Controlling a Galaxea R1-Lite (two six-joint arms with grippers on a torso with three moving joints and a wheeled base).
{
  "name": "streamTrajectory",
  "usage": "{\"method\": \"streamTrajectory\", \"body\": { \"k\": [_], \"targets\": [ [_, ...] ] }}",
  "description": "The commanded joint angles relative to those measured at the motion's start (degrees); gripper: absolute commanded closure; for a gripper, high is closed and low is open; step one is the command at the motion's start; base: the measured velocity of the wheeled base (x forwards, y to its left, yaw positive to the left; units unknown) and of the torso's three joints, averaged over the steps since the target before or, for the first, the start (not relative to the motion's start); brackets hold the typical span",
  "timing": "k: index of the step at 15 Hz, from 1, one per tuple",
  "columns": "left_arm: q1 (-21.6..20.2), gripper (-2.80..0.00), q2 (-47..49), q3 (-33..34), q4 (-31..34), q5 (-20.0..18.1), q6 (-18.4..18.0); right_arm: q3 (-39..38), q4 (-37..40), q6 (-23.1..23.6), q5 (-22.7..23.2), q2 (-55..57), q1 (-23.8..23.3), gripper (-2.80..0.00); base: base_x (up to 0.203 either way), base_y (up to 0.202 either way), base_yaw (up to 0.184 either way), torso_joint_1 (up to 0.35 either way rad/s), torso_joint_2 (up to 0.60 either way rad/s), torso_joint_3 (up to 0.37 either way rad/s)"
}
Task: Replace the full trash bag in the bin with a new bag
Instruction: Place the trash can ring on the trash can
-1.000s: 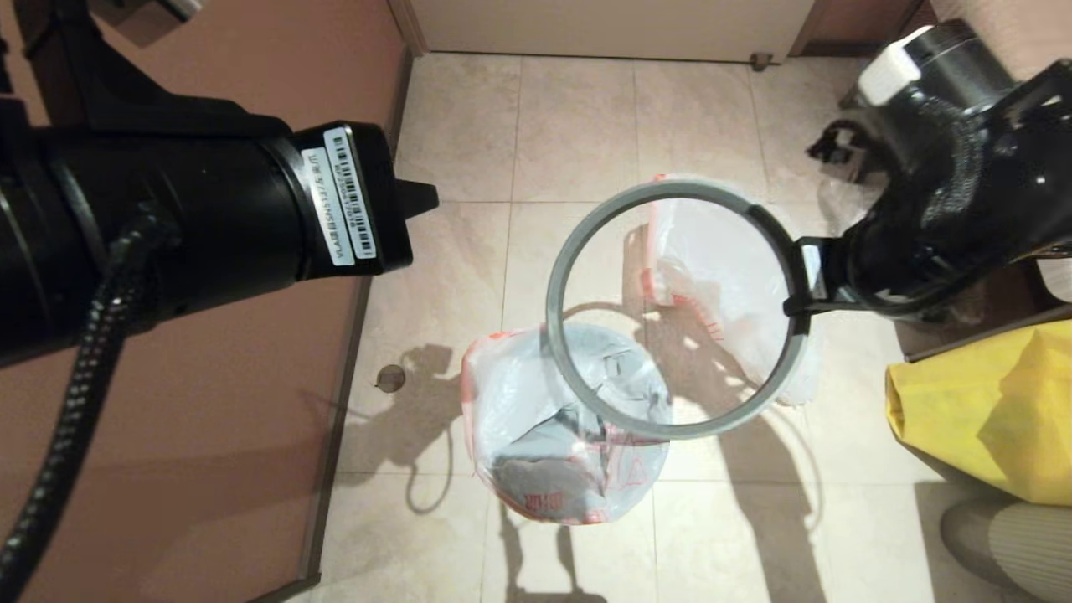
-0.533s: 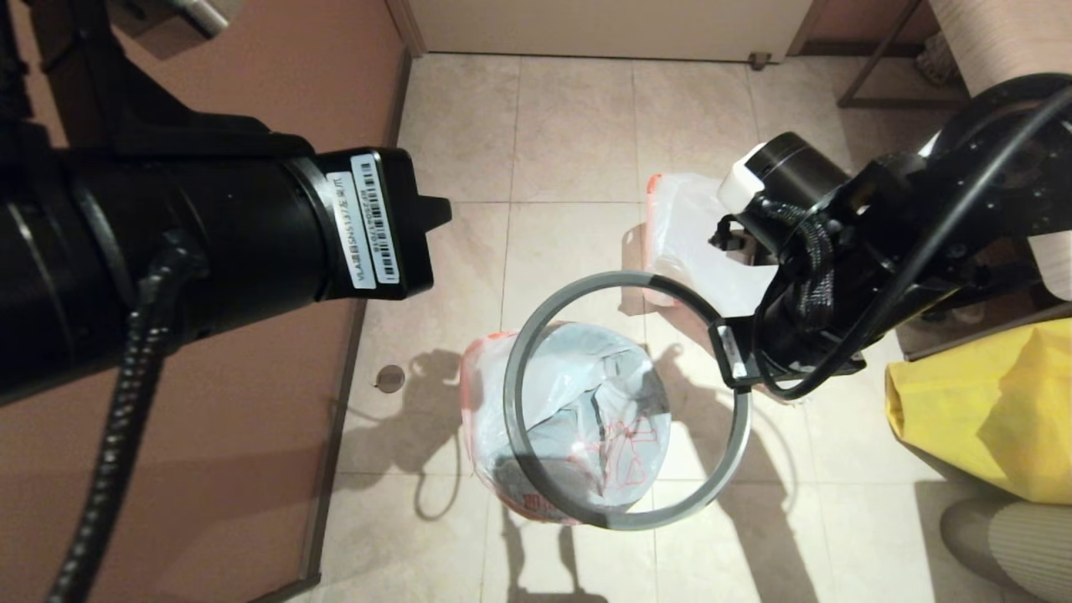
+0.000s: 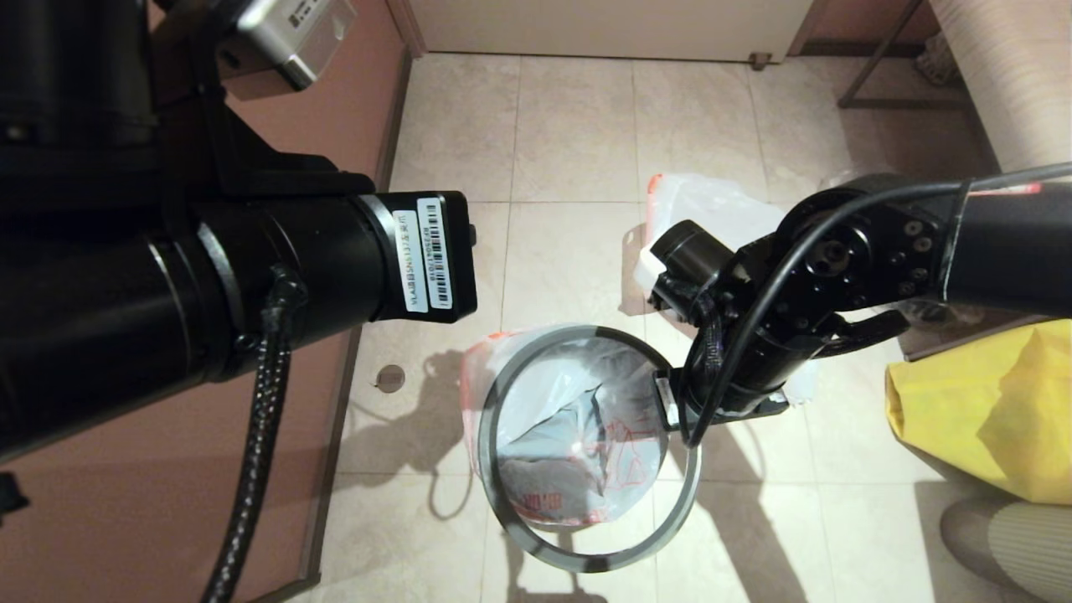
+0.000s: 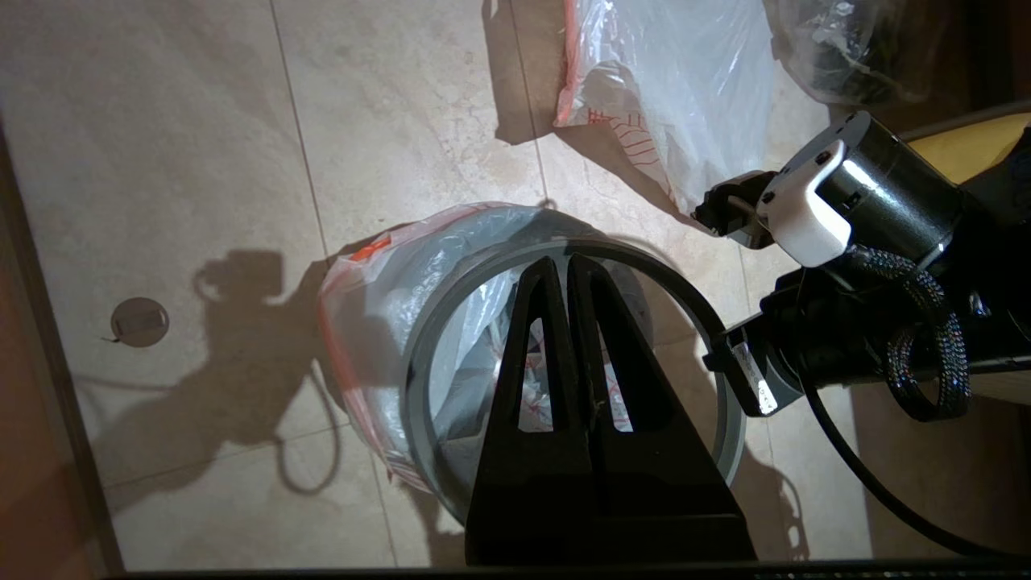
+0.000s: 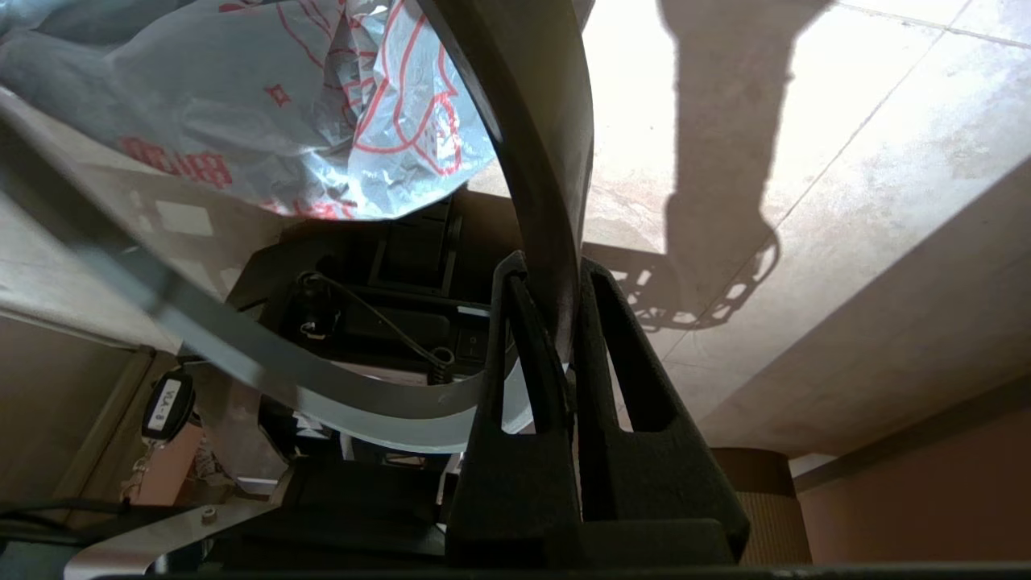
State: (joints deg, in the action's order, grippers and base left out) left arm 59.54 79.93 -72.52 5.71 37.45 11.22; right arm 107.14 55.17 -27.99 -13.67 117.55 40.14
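The new bag (image 3: 578, 435), printed with a red leaf drawing and characters, is draped in and over the bin, whose grey wall is hidden under the plastic. My right gripper (image 3: 670, 404) is shut on the thin grey rim ring (image 3: 586, 563), holding it tilted just above the bag-lined bin mouth. Its fingers pinch the ring (image 5: 532, 121) edgewise in the right wrist view. My left gripper (image 4: 566, 262) hovers over the ring (image 4: 412, 379), shut and holding nothing. The full trash bag (image 3: 699, 205) lies on the floor behind the right arm.
A yellow fabric sack (image 3: 988, 410) stands at the right. A clear bag with dark contents (image 4: 846, 40) lies beside the full bag. A reddish wall (image 3: 167, 502) runs along the left, with a floor drain (image 3: 390, 378) near it.
My right gripper has carried the grey ring from over the full bag toward me and leftward, to sit over the lined bin. The left arm has shifted right.
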Motion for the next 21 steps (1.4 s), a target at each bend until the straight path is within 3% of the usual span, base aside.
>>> {"method": "streamTrajectory", "body": {
  "k": [1,3,7,10,12,14,17,21],
  "targets": [
    [-0.04,0.00,-0.12,0.11,0.24,0.17,0.03,0.52,-0.70,0.36,0.38,2.64,-0.75,0.00,0.000,0.000,0.000,0.000,0.00,0.000],
    [0.16,0.00,-0.04,0.28,0.27,0.08,0.12,0.53,-2.36,2.67,1.11,4.03,-1.84,0.00,0.000,0.000,0.000,0.000,0.00,0.000],
    [1.28,0.00,-1.39,0.63,0.29,0.24,-0.03,1.48,-3.90,2.90,0.92,7.59,-2.15,0.00,0.000,0.000,0.000,0.000,0.00,0.000],
    [0.52,0.00,-2.41,0.63,0.05,0.26,-1.18,6.30,-5.08,3.90,0.87,10.21,-2.57,0.00,0.000,0.000,0.000,0.000,0.00,0.000],
    [0.32,0.00,-2.21,0.72,0.01,0.26,-1.20,6.41,-9.43,7.24,0.62,11.46,-2.50,0.00,0.000,0.000,0.000,0.000,0.00,0.000],
    [0.52,0.00,-2.54,0.77,0.01,0.34,-1.20,6.41,-14.48,7.57,0.43,12.58,-2.37,0.00,0.000,0.000,0.000,0.000,0.00,0.000],
    [0.49,0.00,-2.94,0.72,0.01,0.34,-1.20,6.41,-17.98,9.09,-4.33,14.13,-2.42,0.00,0.000,0.000,0.000,0.000,0.00,0.000],
    [0.82,0.00,-2.63,1.01,-0.05,0.34,-1.20,6.33,-17.97,9.23,-6.03,11.43,-2.68,0.00,0.000,0.000,0.000,0.000,0.00,0.000]
  ]
}}
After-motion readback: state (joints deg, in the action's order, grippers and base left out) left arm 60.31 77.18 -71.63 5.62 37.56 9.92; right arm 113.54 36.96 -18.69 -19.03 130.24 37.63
